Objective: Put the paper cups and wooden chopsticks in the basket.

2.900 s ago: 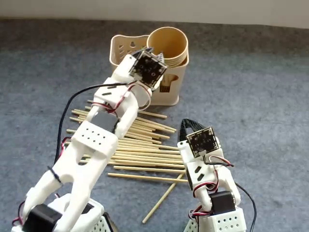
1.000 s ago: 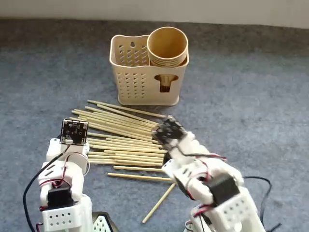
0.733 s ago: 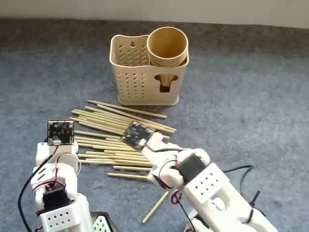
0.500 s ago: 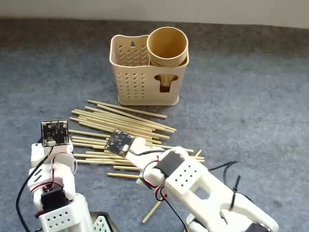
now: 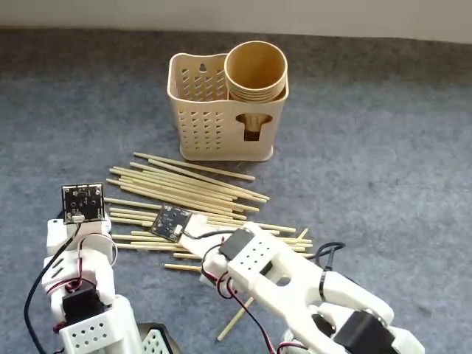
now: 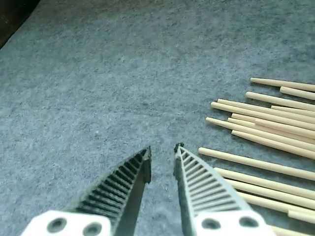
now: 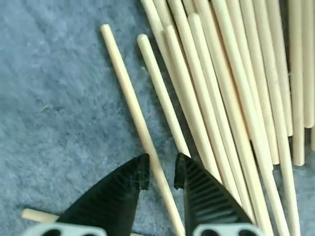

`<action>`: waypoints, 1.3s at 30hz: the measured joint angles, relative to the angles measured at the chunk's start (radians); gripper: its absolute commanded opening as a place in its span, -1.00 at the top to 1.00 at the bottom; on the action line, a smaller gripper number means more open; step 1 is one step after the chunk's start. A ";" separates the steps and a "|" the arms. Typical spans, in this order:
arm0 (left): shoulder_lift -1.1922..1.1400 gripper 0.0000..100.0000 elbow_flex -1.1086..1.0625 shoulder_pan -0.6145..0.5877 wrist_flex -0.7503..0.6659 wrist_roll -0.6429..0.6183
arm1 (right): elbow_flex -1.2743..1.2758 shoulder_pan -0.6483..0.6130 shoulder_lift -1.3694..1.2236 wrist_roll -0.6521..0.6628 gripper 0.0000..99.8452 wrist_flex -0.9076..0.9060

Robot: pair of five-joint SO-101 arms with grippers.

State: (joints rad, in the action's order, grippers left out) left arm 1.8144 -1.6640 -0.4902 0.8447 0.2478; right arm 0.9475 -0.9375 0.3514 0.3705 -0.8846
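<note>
The cream perforated basket (image 5: 210,122) stands at the back, with stacked paper cups (image 5: 256,68) upright in one compartment. Several wooden chopsticks (image 5: 184,200) lie spread on the grey carpet in front of it. My right arm stretches across them from the near right. My right gripper (image 7: 161,163) hangs low over the chopsticks (image 7: 216,98), narrowly open, and one stick (image 7: 132,105) runs under the gap between its fingers. My left gripper (image 6: 162,150) is slightly open over bare carpet with nothing in it, just beside the chopsticks' ends (image 6: 256,132).
One stray chopstick (image 5: 247,313) lies askew near the front, by the right arm's base. The left arm's wrist (image 5: 82,203) sits at the near left. Bare carpet lies right of the basket and left of the sticks.
The left arm has pulled back from the basket to the near left. The right arm has swung left and lowered over the chopstick pile.
</note>
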 measured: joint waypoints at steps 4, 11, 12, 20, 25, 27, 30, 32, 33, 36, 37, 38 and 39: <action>0.000 0.80 0.000 0.000 0.000 0.000 | -0.002 -0.029 -0.005 0.000 0.80 0.000; 0.000 0.80 0.000 0.000 0.000 0.000 | -0.002 -0.057 -0.014 0.000 0.80 0.000; 0.000 0.80 0.000 0.000 0.000 0.000 | -0.002 -0.057 -0.014 0.000 0.80 0.000; 0.000 0.80 0.000 0.000 0.000 0.000 | 0.021 -0.057 -0.015 0.000 0.86 0.081; 0.000 0.80 -0.008 0.000 0.000 0.000 | 0.031 -0.057 -0.015 0.000 0.87 0.109; 0.000 0.80 -0.008 0.000 0.000 0.000 | 0.031 -0.057 -0.015 0.000 0.87 0.115; 0.000 0.80 -0.008 0.000 0.000 0.000 | 0.032 -0.057 -0.015 0.000 0.87 0.118; 0.000 0.80 -0.008 0.000 0.000 0.000 | 0.032 -0.057 -0.034 0.000 0.88 0.118; 0.000 0.80 -0.008 0.000 0.000 0.000 | 0.031 -0.057 -0.054 0.000 0.88 0.120; 0.000 0.80 -0.008 0.000 0.000 0.000 | 0.026 -0.057 -0.114 0.000 0.91 0.123; 0.000 0.80 -0.008 0.000 0.000 0.000 | 0.011 -0.057 -0.138 0.002 0.95 0.110; 0.000 0.80 -0.008 0.000 0.000 0.000 | -0.002 -0.055 -0.152 0.002 0.99 0.101; 0.000 0.80 -0.008 0.000 0.000 0.000 | -0.017 -0.055 -0.160 0.002 0.99 0.094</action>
State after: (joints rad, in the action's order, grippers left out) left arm 1.8144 -1.6717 -0.4902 0.8447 0.2478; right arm 0.9306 -0.9927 0.1918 0.3721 -0.7910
